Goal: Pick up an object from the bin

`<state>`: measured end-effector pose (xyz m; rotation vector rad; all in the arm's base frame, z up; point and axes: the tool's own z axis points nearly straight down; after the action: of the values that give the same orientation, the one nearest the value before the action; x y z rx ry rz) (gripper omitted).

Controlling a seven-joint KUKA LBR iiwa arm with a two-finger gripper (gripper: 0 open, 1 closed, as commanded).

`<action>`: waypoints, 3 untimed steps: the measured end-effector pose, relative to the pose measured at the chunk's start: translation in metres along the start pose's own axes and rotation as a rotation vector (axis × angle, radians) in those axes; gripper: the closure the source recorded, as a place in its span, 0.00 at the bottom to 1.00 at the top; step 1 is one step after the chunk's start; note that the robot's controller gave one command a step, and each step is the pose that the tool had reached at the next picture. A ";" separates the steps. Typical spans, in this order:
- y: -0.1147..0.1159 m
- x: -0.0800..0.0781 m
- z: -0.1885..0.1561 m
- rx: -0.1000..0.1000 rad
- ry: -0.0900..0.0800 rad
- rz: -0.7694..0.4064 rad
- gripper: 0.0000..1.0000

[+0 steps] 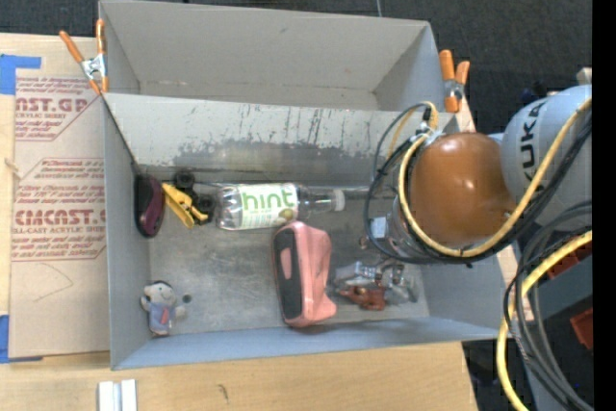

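Observation:
My gripper [385,250] hangs low over the bin's right front part, mostly hidden under the arm's orange dome. Directly below it lies a small red and silver thing [371,292] on the bin floor. Whether the gripper touches it is unclear. Just to the left lies a pink object with a black top [303,274], lengthwise toward the front wall. A clear bottle labelled "hint" [269,205] lies on its side along the back of the floor, its neck pointing toward the gripper.
A yellow clamp [185,204] and a dark maroon object [149,205] lie at the floor's left end. A small grey plush toy [162,306] sits in the front left corner. The arm and its cables cover the bin's right side.

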<state>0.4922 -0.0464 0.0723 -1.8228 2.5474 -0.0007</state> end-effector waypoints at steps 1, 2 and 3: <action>0.001 0.000 -0.004 -0.005 0.001 0.003 1.00; 0.003 0.000 -0.024 -0.014 0.005 0.004 1.00; 0.002 0.000 -0.046 -0.009 0.006 0.005 1.00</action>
<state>0.4899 -0.0460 0.1179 -1.8218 2.5605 0.0057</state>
